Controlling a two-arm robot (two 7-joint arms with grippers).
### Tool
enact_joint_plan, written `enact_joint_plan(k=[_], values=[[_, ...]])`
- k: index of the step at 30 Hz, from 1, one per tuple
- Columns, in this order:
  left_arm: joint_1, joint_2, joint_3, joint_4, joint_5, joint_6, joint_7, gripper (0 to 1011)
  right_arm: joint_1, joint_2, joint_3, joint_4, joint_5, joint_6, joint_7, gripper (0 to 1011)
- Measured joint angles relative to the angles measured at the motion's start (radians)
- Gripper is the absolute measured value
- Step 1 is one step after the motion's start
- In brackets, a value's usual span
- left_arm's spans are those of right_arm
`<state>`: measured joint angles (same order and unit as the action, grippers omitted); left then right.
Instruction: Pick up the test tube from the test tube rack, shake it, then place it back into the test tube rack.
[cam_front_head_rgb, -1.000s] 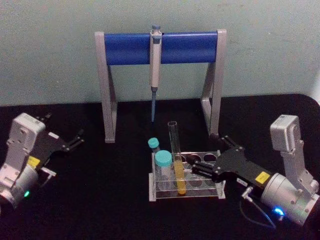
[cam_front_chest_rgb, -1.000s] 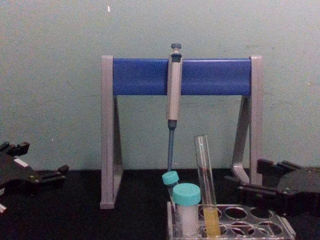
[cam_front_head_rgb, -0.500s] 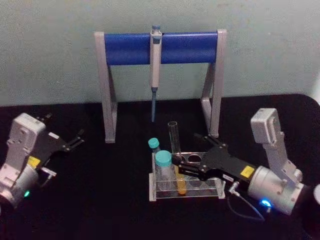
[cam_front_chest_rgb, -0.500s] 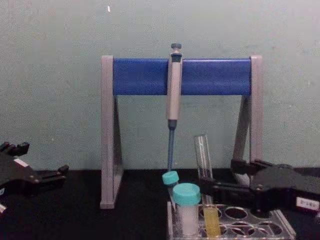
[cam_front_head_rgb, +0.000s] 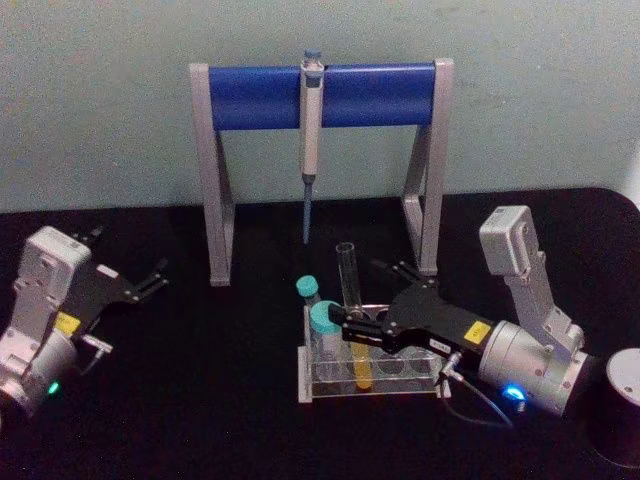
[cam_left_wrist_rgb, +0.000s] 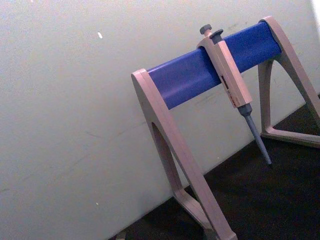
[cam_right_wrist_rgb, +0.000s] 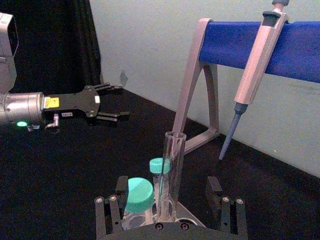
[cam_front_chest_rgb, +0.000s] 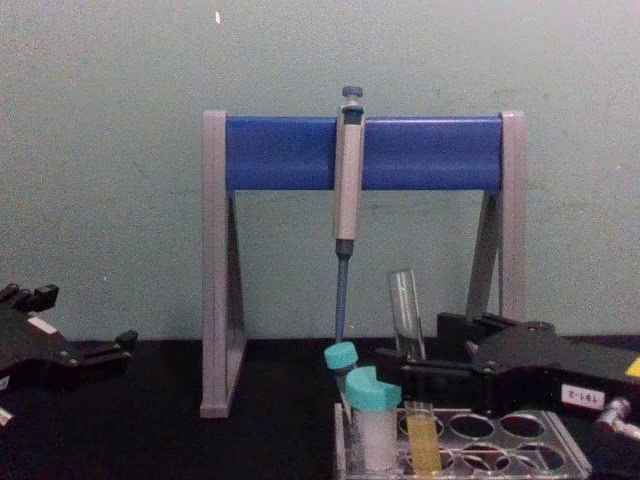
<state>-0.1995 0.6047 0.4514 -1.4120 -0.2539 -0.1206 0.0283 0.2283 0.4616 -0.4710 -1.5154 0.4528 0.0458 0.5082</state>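
The test tube (cam_front_head_rgb: 349, 285) stands in the test tube rack (cam_front_head_rgb: 420, 390) on the black table (cam_front_head_rgb: 200, 400), leaning slightly, its round bottom down in a front hole and yellow-orange liquid (cam_front_chest_rgb: 423, 445) filling its lower part. The right gripper (cam_front_head_rgb: 357, 312) reaches in from the right at the height of the tube's middle, above the rack's top. Its jaws are wide apart with the tube between them, and in the right wrist view each finger (cam_right_wrist_rgb: 214, 187) stands clear of the glass, so nothing is gripped. Two teal-capped vials sit in the rack just left of the tube, the larger vial (cam_front_head_rgb: 323, 318) in front and the smaller vial (cam_front_head_rgb: 308, 287) behind it. Behind the rack rises the pipette stand (cam_front_head_rgb: 260, 97), grey-legged with a blue bar, and a pipette (cam_front_head_rgb: 311, 110) hangs from that bar with its tip pointing down. The left gripper (cam_front_head_rgb: 150, 280) rests at the table's left side, well apart from the rack, with its fingers spread and empty.
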Motion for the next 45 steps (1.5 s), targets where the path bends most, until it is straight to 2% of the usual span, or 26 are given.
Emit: enact_joint_plan(k=[25, 29, 36, 37, 41, 45], values=[[0.000, 0.000, 0.000, 0.000, 0.000, 0.000, 0.000, 1001, 0.014, -0.013, -0.007, 0.023, -0.007, 0.000, 0.004, 1000], [0.000, 0.000, 0.000, 0.000, 0.000, 0.000, 0.000, 1001, 0.014, -0.013, -0.007, 0.022, -0.007, 0.000, 0.004, 925], [0.000, 0.000, 0.000, 0.000, 0.000, 0.000, 0.000, 1001, 0.013, -0.012, -0.006, 0.021, -0.006, -0.001, 0.004, 737], [0.000, 0.000, 0.000, 0.000, 0.000, 0.000, 0.000, 1001, 0.013, -0.012, -0.006, 0.021, -0.006, -0.001, 0.004, 680], [0.000, 0.000, 0.000, 0.000, 0.000, 0.000, 0.000, 1001, 0.013, -0.012, -0.006, 0.021, -0.005, -0.001, 0.004, 586], [0.000, 0.000, 0.000, 0.000, 0.000, 0.000, 0.000, 1001, 0.013, -0.012, -0.006, 0.021, -0.005, -0.001, 0.004, 416]])
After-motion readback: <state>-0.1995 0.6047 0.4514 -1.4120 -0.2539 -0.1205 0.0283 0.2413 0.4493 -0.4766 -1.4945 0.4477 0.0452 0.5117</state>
